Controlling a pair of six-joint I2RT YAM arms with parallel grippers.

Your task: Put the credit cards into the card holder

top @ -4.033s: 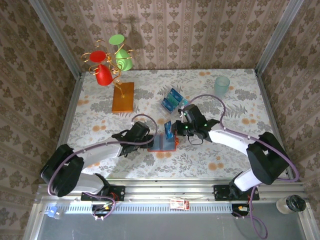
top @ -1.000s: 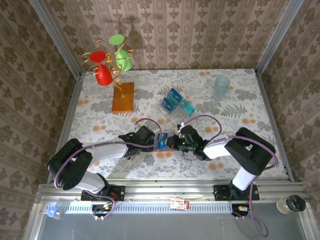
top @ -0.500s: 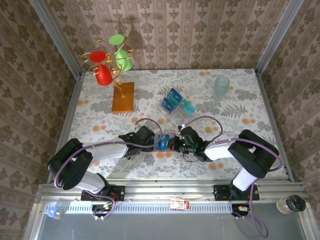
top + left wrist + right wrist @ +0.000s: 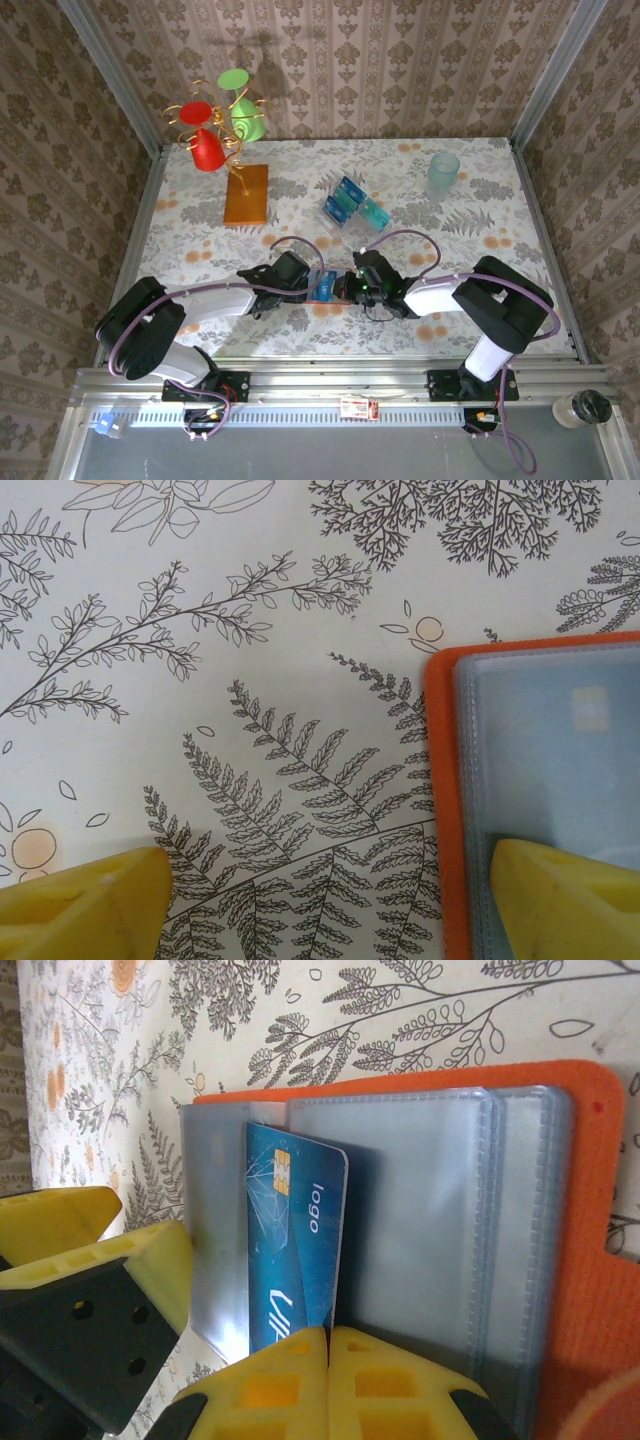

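Right gripper (image 4: 328, 1345) has dropped low, clamped on a blue card (image 4: 295, 1250) half-sleeved in the card holder (image 4: 580, 1210) mid-table; left gripper (image 4: 330, 900) splayed astride its edge; remaining cards (image 4: 345, 205) still outside.

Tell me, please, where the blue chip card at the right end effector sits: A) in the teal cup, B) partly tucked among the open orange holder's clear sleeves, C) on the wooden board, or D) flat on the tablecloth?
B: the blue card stands between clear sleeves of the card holder.
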